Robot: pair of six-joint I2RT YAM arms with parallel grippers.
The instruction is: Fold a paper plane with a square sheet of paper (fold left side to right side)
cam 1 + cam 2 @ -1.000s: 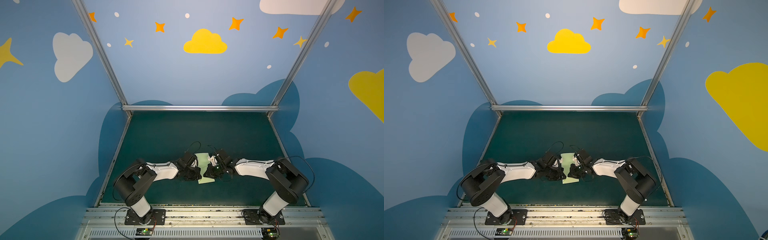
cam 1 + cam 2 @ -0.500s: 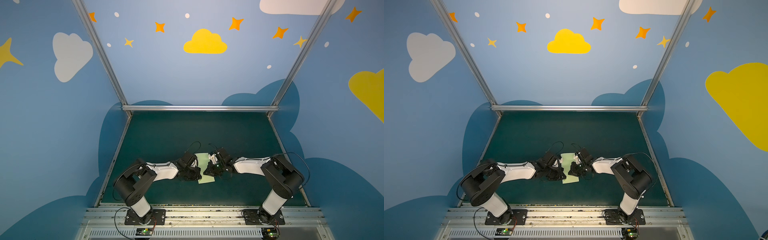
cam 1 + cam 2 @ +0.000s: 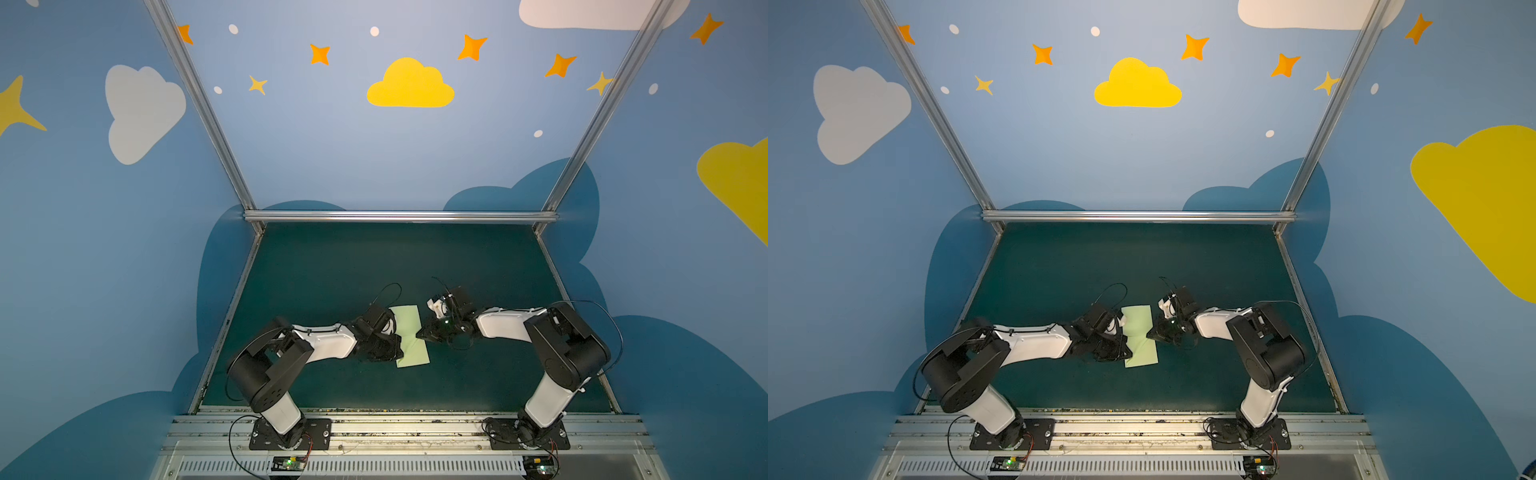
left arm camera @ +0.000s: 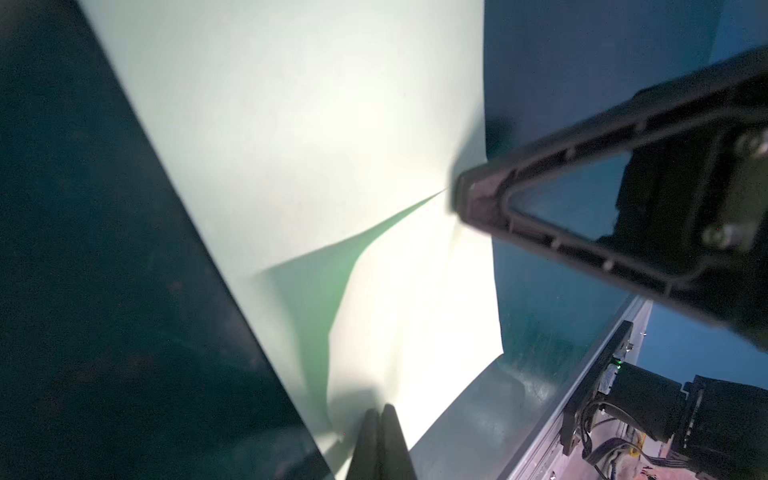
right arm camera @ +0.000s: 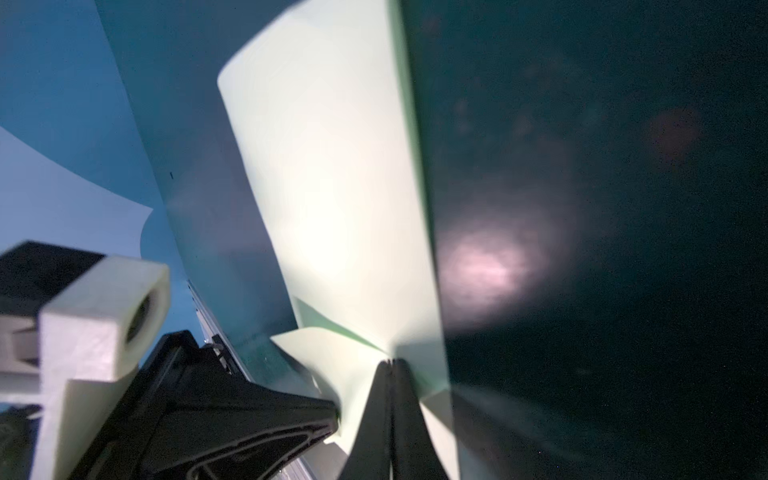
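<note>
**1. Paper**: Pale green, folded to a narrow oblong. It lies on the table between the two grippers, seen in both top views. Its long axis runs away from the arm bases at a slight slant. In the left wrist view the sheet is not quite flat: a shallow raised fold with a green shadow runs across it from the edge under the right gripper. In the right wrist view the far corner is rounded by blur.

**2. Left gripper**: Jaws closed together. It sits at the paper's left long edge, toward the near end, with its tip touching the sheet. Whether a layer is pinched between the jaws cannot be told.

**3. Right gripper**: Jaws closed together. It sits at the paper's right long edge, about midway along, with its tip touching the sheet. The paper puckers into small creases around the tip. It also shows in the left wrist view. Whether it pinches the paper or only presses on it cannot be told.

**4. Left arm**, **right arm**: White and black, each reaching in low toward the paper from its own side.

**5. Table:** Dark green and somewhat glossy, under the paper.

**6. Rail**: Metal, on the near side of the paper, carrying both arm bases.

**7. Walls**: Blue, with painted clouds and stars, beyond the paper's far end and to both sides.
</note>
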